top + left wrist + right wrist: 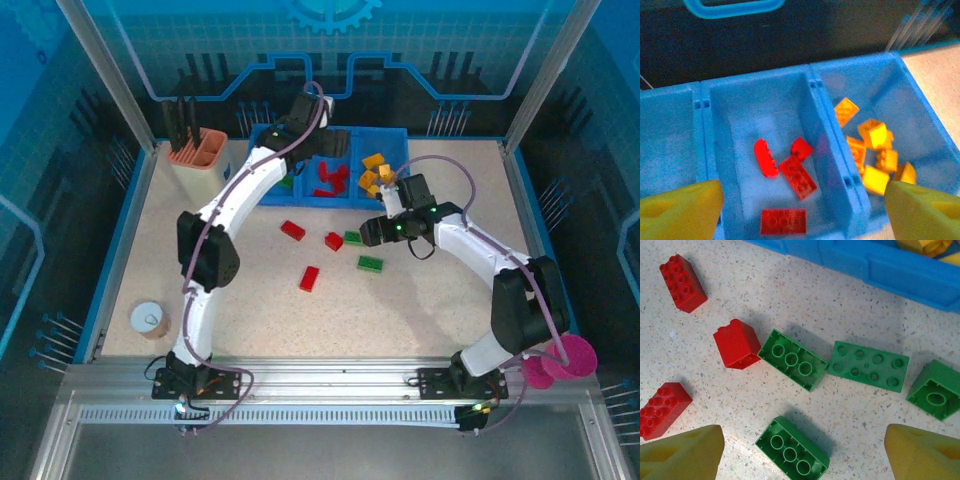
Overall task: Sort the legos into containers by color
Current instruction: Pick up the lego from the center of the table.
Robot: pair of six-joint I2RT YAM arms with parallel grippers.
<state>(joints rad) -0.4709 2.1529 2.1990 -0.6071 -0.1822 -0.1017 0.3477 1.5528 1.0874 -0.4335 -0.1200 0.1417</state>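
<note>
The blue tray (395,140) stands at the back middle of the table. My left gripper (802,212) hangs open and holds nothing above its middle compartment (735,130), where several red legos (797,175) lie. Orange-yellow legos (872,135) fill the right compartment (875,85). A bit of green (287,182) shows in the left one. My right gripper (802,452) is open low over the table, with an upside-down green lego (792,450) between its fingers and untouched. More green legos (868,366) and three red legos (736,344) lie around it.
A beige holder with black tools (195,148) stands at the back left. A small round roll (150,320) sits near the front left edge. A magenta cup (565,360) is by the right arm's base. Loose red legos (310,278) dot the table's middle.
</note>
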